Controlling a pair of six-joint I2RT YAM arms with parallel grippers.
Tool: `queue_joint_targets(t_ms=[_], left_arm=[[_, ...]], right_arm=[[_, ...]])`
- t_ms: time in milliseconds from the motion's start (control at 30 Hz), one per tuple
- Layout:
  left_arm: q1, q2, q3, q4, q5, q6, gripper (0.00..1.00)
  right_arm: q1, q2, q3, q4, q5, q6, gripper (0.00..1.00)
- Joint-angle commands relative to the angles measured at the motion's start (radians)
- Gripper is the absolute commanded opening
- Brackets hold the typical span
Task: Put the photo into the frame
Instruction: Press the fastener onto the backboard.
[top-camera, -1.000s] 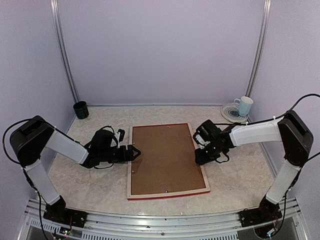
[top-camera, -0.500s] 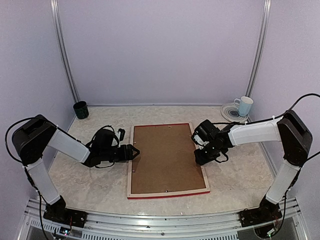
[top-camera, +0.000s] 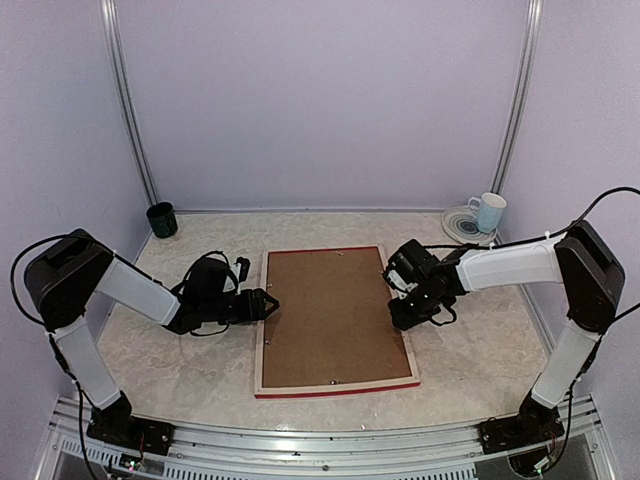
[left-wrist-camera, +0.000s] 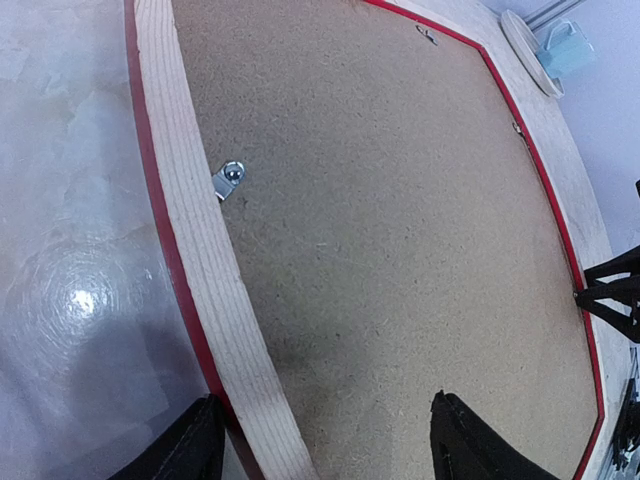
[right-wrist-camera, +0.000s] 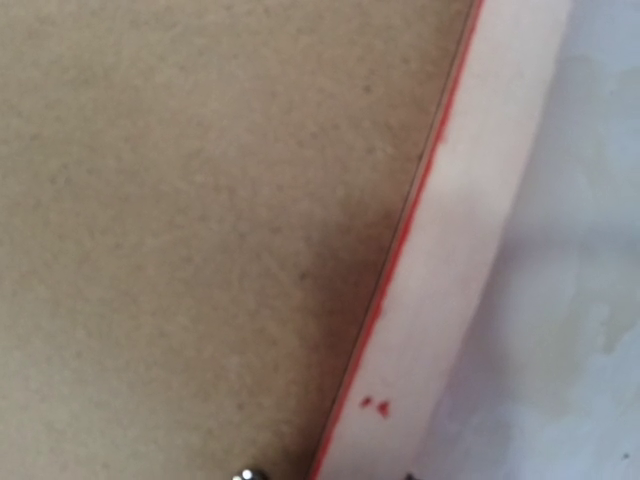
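The frame (top-camera: 262, 330) lies face down in the middle of the table, pale wood back up and red edges showing. A brown backing board (top-camera: 330, 315) fills it. The photo is hidden. My left gripper (top-camera: 272, 303) is low at the frame's left side, open. In the left wrist view its fingers straddle the wooden rail (left-wrist-camera: 190, 210), one over the table and one over the board (left-wrist-camera: 400, 230). My right gripper (top-camera: 400, 315) hovers close over the right rail (right-wrist-camera: 470, 230). Its fingers barely show in the right wrist view, so its state is unclear.
A small metal turn clip (left-wrist-camera: 228, 180) sits at the board's left edge. A light blue mug (top-camera: 489, 212) stands on a plate (top-camera: 458, 228) at the back right. A dark cup (top-camera: 161, 219) stands at the back left. Purple walls close the table in.
My left gripper's jaws have narrowed a little and it has drawn back slightly toward the frame's left edge. The right arm has hardly moved.
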Motion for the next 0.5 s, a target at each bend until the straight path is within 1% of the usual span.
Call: queue_joint_targets(t_ms=[0, 267, 467], left_arm=[[0.004, 0.063, -0.017, -0.153, -0.008, -0.016, 0.7], [0.006, 0.068, -0.016, -0.154, -0.01, -0.015, 0.69], [0.006, 0.069, -0.016, -0.157, -0.013, -0.014, 0.66]], right_arm=[[0.027, 0.025, 0.004, -0.052, 0.06, 0.0, 0.23], [0.088, 0.07, 0.033, -0.09, 0.203, 0.092, 0.22], [0.105, 0.085, 0.037, -0.098, 0.217, 0.104, 0.22]])
